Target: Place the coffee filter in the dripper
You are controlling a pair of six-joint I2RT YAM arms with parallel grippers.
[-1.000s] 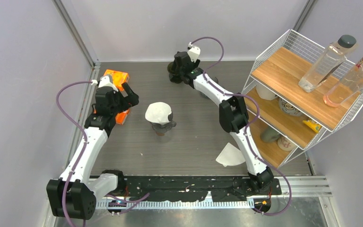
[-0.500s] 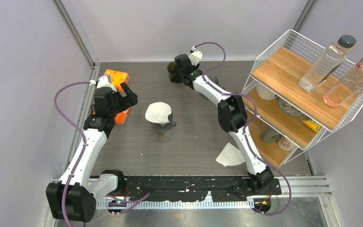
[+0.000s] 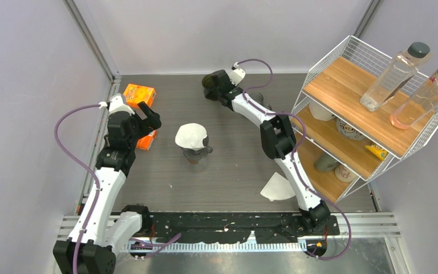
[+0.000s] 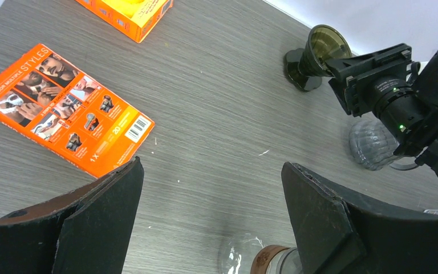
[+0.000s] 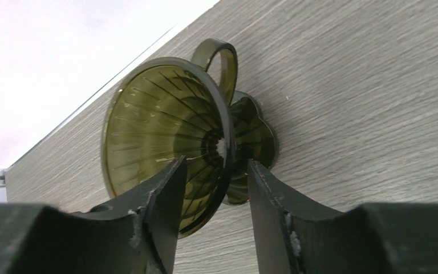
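Dripper (image 5: 165, 131): translucent olive ribbed cone, loop handle, tipped sideways. Coffee filter (image 3: 278, 188): white paper, lying flat, well apart.

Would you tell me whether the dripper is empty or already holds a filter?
Empty: the dripper shows its ribbed inside bare in the right wrist view.

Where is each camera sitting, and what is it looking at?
Top external: high above and behind the arms, looking down on the table; both arms show, left gripper and right gripper.
Left wrist: on the left arm, looking across the table at a flat orange box; its two black fingers show at the bottom.
Right wrist: on the right arm, looking closely at the green dripper; its fingers stand either side of the rim.
Shared: the left wrist view sees that dripper too.
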